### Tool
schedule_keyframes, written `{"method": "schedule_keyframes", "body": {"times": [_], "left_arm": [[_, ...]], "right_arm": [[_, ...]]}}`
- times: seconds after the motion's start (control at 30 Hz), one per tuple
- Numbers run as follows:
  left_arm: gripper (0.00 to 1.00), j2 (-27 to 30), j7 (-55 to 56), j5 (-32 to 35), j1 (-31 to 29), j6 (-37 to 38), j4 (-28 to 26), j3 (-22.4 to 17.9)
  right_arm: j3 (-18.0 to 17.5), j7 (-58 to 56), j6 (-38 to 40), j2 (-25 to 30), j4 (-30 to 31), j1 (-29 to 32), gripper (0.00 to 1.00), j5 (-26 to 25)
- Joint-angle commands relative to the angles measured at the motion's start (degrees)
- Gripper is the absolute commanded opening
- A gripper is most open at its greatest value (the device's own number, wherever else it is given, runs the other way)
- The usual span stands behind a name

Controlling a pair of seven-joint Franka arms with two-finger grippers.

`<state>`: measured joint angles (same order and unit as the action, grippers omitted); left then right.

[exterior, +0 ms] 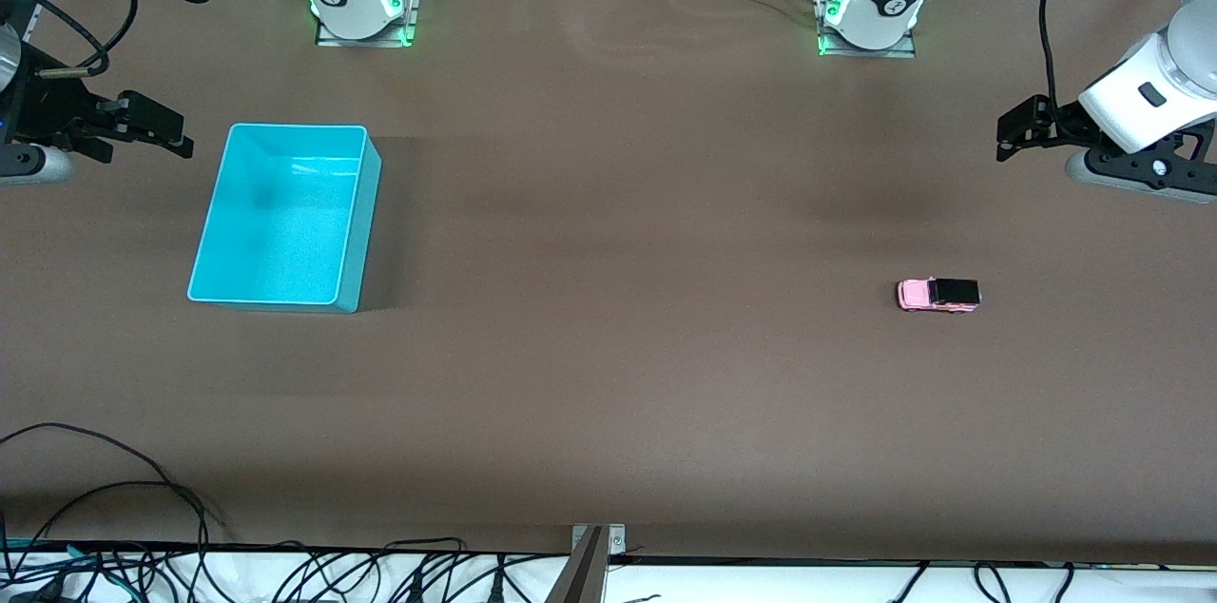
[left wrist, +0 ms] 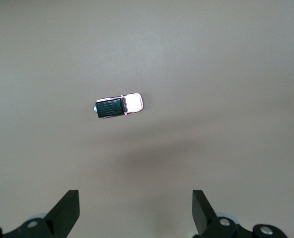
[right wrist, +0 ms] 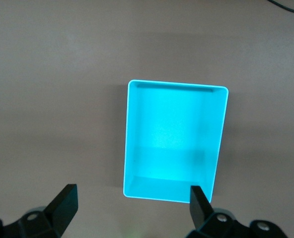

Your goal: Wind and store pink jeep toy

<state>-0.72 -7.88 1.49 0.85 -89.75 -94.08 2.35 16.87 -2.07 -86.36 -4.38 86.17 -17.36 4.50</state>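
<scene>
While both arms hang raised over the brown table [exterior: 608, 375], nothing is gripped. Turquoise bin [exterior: 285, 215] sits at the left of the front frame, toward the right arm's end of the table, upright, showing nothing but its own floor.

Left gripper [exterior: 1022, 132] — right edge of the front frame, over bare table, fingers spread wide and holding nothing. In its wrist picture the two fingertips [left wrist: 67, 208] sit at the lower corners.

Right gripper [exterior: 157, 132] — left edge of the front frame, just beside the bin's upper corner, fingers likewise released.

Pink jeep toy [exterior: 938, 295] — lower right of centre in the front frame, on its wheels, black roof toward the frame's right. It lies well apart from the left fingers, at mid-frame in the left wrist picture [left wrist: 119, 105], clear of both tips.
</scene>
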Motion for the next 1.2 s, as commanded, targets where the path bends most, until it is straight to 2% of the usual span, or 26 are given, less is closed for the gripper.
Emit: {"method": "schedule_keyframes", "body": {"times": [0.0, 1.17], "left_arm": [[1.0, -0.34, -1.35, -1.49, -0.06, 1.24, 1.62, -0.33], [1.0, -0.87, -1.26, -1.4, 0.03, 1.24, 3.11, -0.33]], "right_arm": [[-0.09, -0.04, 0.84, -0.27, -1.44, 0.13, 1.0, 0.07], [-0.09, -0.04, 0.84, -0.27, -1.44, 0.13, 1.0, 0.16]]}}
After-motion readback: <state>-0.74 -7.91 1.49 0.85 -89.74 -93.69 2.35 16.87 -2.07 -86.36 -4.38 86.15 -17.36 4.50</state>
